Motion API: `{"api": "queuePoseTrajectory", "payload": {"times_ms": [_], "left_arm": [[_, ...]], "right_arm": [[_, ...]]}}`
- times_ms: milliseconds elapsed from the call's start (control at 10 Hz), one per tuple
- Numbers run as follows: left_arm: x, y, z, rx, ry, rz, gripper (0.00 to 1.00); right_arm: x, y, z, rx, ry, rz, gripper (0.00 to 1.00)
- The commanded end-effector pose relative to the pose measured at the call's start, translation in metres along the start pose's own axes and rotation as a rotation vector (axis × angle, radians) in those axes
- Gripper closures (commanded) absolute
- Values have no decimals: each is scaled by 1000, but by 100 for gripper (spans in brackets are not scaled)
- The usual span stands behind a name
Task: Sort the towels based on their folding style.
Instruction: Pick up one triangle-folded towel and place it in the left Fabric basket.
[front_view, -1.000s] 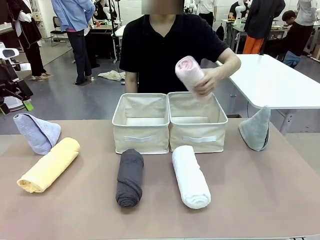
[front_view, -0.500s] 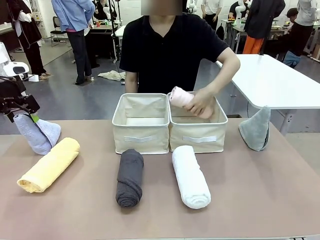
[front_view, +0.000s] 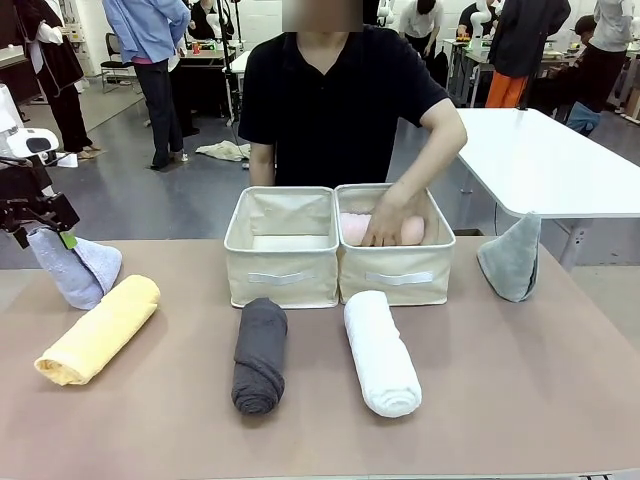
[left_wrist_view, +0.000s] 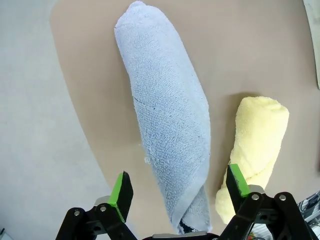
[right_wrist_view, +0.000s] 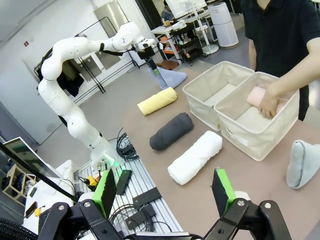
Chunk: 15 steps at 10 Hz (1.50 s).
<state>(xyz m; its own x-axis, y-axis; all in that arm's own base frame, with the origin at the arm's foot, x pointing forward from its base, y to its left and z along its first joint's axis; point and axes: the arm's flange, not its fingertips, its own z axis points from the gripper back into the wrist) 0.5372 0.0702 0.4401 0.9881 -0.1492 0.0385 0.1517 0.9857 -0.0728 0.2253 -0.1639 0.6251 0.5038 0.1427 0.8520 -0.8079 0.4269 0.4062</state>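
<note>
The person's hand (front_view: 385, 222) has gone down from above the bins into the right bin (front_view: 398, 282) and now presses the pink towel (front_view: 350, 226) onto its floor. Over the same stretch the left gripper (front_view: 45, 236) has come in over the far left corner of the worktop (front_view: 500, 400) and stands at the peak of the lavender-blue towel (front_view: 82, 272).

In the left wrist view the gripper's green pads are spread wide on either side of that towel's tip, with a gap at each side, so it is open around the towel and not pinching it. The right gripper (right_wrist_view: 164, 192) hangs above the near right side, open, with nothing between its fingers.

The lavender-blue towel is looped terry, folded to a cone standing on the worktop. Just near of it lies the yellow towel (front_view: 100, 330), rolled and set at a slant. The dark grey towel (front_view: 260, 355) lies rolled in front of the left bin (front_view: 282, 277), and the white towel (front_view: 382, 352), a thicker roll, lies in front of the right bin. The grey-green towel (front_view: 512, 258) stands folded to a point at the far right edge.

Both bins are cream fabric, side by side and touching, each with a white strip on its front.
</note>
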Motion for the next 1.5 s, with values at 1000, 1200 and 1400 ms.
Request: {"api": "queuePoseTrajectory", "payload": {"times_ms": [1000, 1200, 1400], "left_arm": [[-3, 4, 0, -12, 0, 26, 100], [-11, 4, 29, -29, -18, -3, 100], [-37, -4, 107, -28, -33, -69, 100]], "right_arm": [[3, -1, 1, 18, -3, 12, 0], [3, -1, 1, 18, -3, 12, 0], [3, -1, 1, 18, -3, 12, 0]]}}
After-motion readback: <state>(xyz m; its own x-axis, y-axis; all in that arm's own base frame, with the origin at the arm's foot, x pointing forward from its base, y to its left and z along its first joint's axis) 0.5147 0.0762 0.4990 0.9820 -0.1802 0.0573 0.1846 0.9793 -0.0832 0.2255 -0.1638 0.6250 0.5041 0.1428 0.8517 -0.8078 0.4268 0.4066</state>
